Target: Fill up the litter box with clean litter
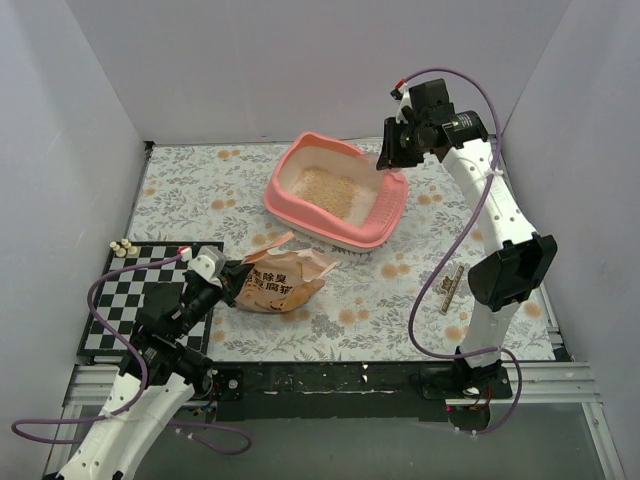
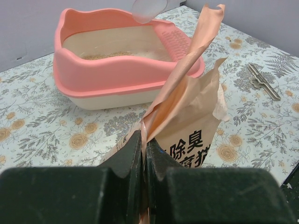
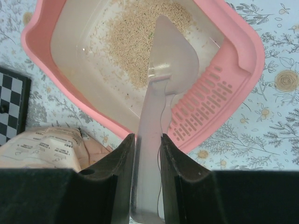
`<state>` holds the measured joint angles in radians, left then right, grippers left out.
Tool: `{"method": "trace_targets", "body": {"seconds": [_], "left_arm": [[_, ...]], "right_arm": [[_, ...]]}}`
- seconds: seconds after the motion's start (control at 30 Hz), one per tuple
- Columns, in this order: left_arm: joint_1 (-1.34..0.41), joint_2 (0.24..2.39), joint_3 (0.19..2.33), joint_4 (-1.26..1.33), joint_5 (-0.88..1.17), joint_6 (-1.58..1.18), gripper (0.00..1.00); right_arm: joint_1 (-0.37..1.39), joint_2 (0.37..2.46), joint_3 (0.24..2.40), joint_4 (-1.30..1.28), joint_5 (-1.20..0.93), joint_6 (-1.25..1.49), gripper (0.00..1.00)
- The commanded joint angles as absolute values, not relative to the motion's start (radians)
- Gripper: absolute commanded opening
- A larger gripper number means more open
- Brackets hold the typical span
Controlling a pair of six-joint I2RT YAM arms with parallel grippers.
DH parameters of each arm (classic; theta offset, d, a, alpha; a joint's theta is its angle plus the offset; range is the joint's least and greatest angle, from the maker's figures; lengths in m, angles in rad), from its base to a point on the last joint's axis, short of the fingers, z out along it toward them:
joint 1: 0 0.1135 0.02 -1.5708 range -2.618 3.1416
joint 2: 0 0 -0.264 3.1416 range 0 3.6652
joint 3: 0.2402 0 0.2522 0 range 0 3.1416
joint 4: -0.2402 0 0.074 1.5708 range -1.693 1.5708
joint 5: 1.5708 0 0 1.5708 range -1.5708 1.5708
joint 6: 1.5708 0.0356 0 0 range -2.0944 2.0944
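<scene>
The pink litter box (image 1: 372, 228) sits on the flowered table, a patch of tan litter (image 1: 328, 187) on its cream base. It also shows in the left wrist view (image 2: 117, 77) and the right wrist view (image 3: 238, 70), litter (image 3: 135, 42) spread in the middle. My right gripper (image 3: 148, 140) is shut on the handle of a clear plastic scoop (image 3: 170, 60) held over the box's right end; the scoop looks empty. My left gripper (image 2: 144, 140) is shut on the top flap of the orange-tan litter bag (image 2: 191, 126), which lies on the table (image 1: 275, 283) in front of the box.
A black-and-white chessboard (image 1: 140, 290) with small pale pieces (image 1: 123, 247) lies at the left. A metal clip-like object (image 1: 449, 289) lies right of the bag, near the right arm's base. White walls close in the table on three sides.
</scene>
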<state>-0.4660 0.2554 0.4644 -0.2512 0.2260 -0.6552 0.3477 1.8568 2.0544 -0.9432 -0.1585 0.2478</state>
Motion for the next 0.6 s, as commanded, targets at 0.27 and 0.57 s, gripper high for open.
{"method": "trace_targets", "body": {"seconds": [0.27,0.57], "left_arm": [[-0.465,0.226,0.54,-0.207,0.226,-0.726,0.0],[-0.465,0.193,0.517,-0.203,0.241,-0.735,0.0]], "right_arm": [[0.38,1.478,1.715,-0.83,0.213,0.302,0.01],[0.319,1.163,1.223,-0.546,0.457,0.468,0.01]]}}
